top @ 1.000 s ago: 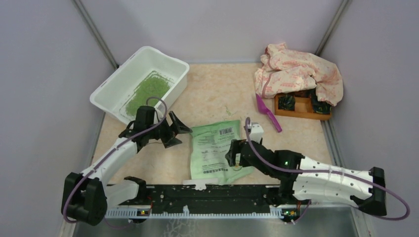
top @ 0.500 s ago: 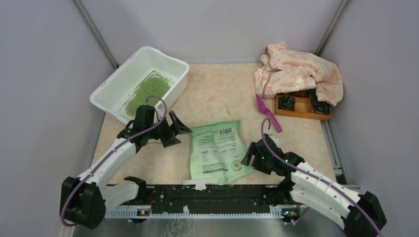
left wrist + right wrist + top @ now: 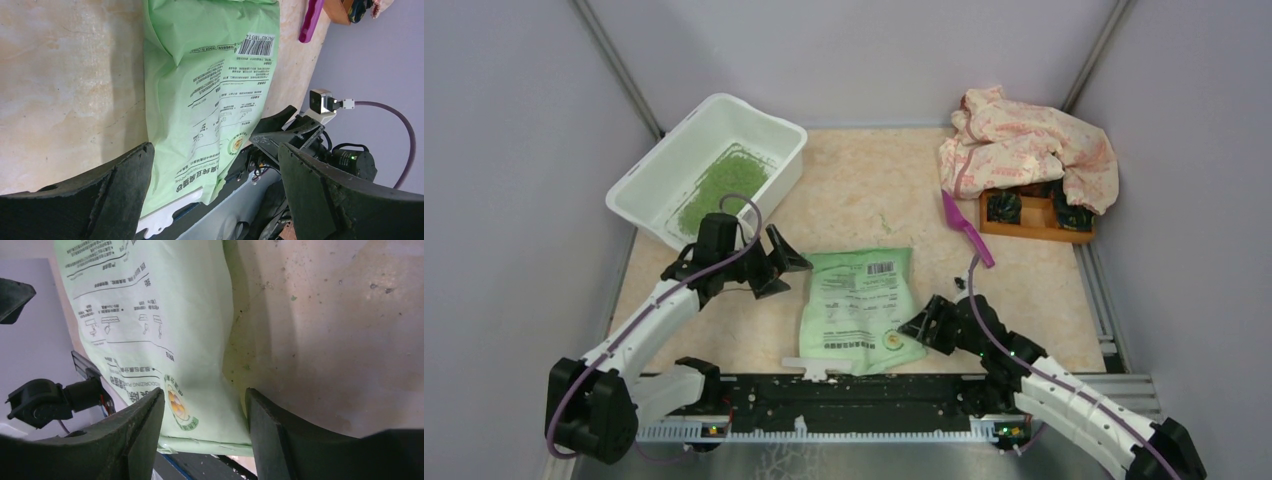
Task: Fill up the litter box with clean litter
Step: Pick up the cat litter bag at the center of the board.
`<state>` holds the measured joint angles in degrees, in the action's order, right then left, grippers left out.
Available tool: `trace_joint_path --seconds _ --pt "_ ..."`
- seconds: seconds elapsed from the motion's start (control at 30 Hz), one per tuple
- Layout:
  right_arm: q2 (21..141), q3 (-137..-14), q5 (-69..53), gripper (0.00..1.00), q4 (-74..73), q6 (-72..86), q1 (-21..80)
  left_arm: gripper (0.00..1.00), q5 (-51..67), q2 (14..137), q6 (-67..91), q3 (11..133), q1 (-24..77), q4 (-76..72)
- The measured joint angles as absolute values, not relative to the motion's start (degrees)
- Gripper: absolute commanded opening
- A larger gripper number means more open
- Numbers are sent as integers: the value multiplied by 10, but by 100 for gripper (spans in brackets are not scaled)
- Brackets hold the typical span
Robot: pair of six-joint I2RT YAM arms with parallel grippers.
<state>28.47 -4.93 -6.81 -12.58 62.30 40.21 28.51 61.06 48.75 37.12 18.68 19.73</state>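
The litter box (image 3: 640, 189), a white tub, stands at the far left with a patch of clean litter (image 3: 720, 184) on its floor. A flat light green printed bag (image 3: 860, 308) (image 3: 210, 85) (image 3: 150, 315) lies on the table between the arms, its near end reaching the black rail. My left gripper (image 3: 784, 271) (image 3: 215, 170) hovers open just left of the bag, holding nothing. My right gripper (image 3: 917, 334) (image 3: 204, 412) sits low at the bag's near right corner. That corner lies between its jaws, which stand apart, with the bag reaching across to both.
A pink scoop (image 3: 967, 228) lies at the right of centre. Behind it an orange wooden compartment tray (image 3: 1036, 222) sits half under a crumpled patterned wrapper (image 3: 1024, 145). A few stray granules (image 3: 884, 222) dot the table. Grey walls close in on both sides.
My right arm has drawn back and dropped to the bag's near right corner, its jaws narrowing a little. The bag has slid slightly left and toward the rail. The left arm has not moved.
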Motion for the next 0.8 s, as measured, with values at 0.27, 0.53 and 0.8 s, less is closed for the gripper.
trace_joint_path --seconds 0.27,0.53,0.8 --pt "304 -39 -110 0 -76 585 402 99 286 605 488 369 187 198" --pt "396 -108 -208 0 -18 571 344 99 265 562 477 399 187 247" --pt "480 -208 -351 0 110 643 171 99 247 524 451 441 173 290"
